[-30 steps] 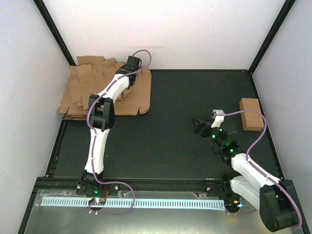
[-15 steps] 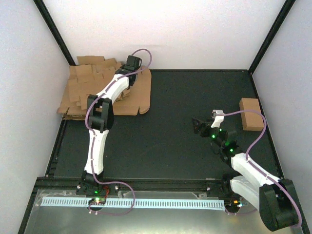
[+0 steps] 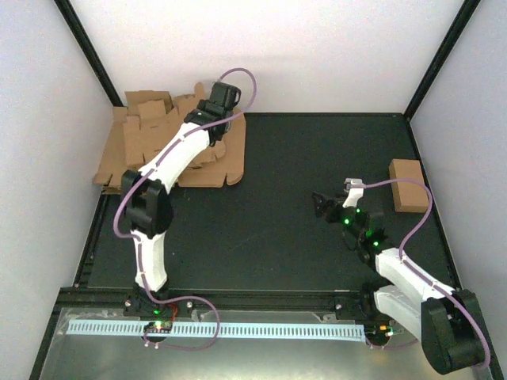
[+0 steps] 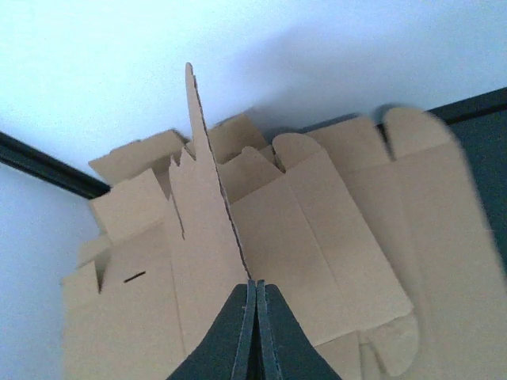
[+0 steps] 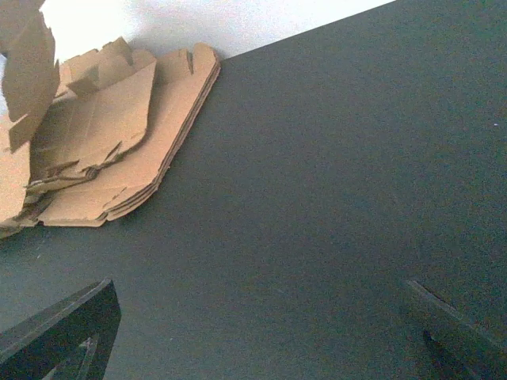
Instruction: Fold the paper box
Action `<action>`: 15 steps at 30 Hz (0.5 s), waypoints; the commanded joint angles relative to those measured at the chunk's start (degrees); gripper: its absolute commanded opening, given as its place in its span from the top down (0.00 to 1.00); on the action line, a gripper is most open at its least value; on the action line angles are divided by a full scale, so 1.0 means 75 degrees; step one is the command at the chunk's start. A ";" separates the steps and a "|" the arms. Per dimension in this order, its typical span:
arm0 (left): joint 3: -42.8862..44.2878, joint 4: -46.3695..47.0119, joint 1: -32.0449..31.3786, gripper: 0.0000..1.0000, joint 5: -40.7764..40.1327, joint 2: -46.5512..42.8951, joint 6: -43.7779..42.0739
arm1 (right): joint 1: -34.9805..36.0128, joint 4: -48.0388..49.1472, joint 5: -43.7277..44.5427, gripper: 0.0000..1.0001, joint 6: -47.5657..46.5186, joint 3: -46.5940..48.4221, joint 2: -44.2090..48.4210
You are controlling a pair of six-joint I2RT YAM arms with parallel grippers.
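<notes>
My left gripper (image 4: 256, 286) is shut on the edge of the paper box (image 4: 204, 206), a single flat brown blank. The blank stands up edge-on from the jaws, raised above the heap of blanks (image 4: 341, 229). In the top view the left gripper (image 3: 207, 119) is over the heap (image 3: 135, 150) at the back left, with the lifted blank (image 3: 196, 93) poking up beside the wrist. The right wrist view shows the raised blank (image 5: 28, 75) at its far left. My right gripper (image 3: 321, 204) hovers open over the dark mat with nothing between its fingers (image 5: 67, 328).
A smooth brown cardboard brick (image 3: 408, 185) lies at the right edge of the mat (image 3: 301, 158). White walls with black corner posts (image 3: 87, 51) close in the back and sides. The heap overhangs the mat's back left corner.
The left gripper has shut on a blank and raised it from the heap. Its elbow has swung out to the left. The right arm has not moved.
</notes>
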State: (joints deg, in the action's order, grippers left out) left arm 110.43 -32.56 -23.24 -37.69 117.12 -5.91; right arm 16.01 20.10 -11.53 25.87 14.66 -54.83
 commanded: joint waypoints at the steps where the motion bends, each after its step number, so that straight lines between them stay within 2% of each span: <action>1: -0.0471 -0.0562 -0.0744 0.99 0.0125 -0.1142 0.0590 | 0.0027 0.0038 0.0083 0.01 -0.0045 0.0190 0.0029; 4: -0.0993 -0.0798 -0.1304 0.98 0.0268 -0.1868 0.0781 | 0.0022 -0.0024 0.0103 0.00 -0.0052 0.0162 0.0143; 9: -0.1384 -0.1703 -0.2123 0.98 -0.0477 -0.2808 0.1011 | 0.0022 -0.0143 0.0067 0.00 -0.0091 0.0145 0.0329; 12: -0.1662 -0.1976 -0.2223 0.98 -0.1008 -0.3375 0.1127 | 0.0013 -0.0231 0.0082 0.01 -0.0109 0.0158 0.0373; 15: -0.1991 -0.1734 -0.2231 0.98 -0.1278 -0.3964 0.0856 | 0.0024 -0.0350 0.0098 0.01 -0.0097 0.0244 0.0249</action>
State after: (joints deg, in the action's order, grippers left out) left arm 97.19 -43.79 -40.53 -41.25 92.92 0.64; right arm 16.01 18.44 -11.51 25.82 14.76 -52.77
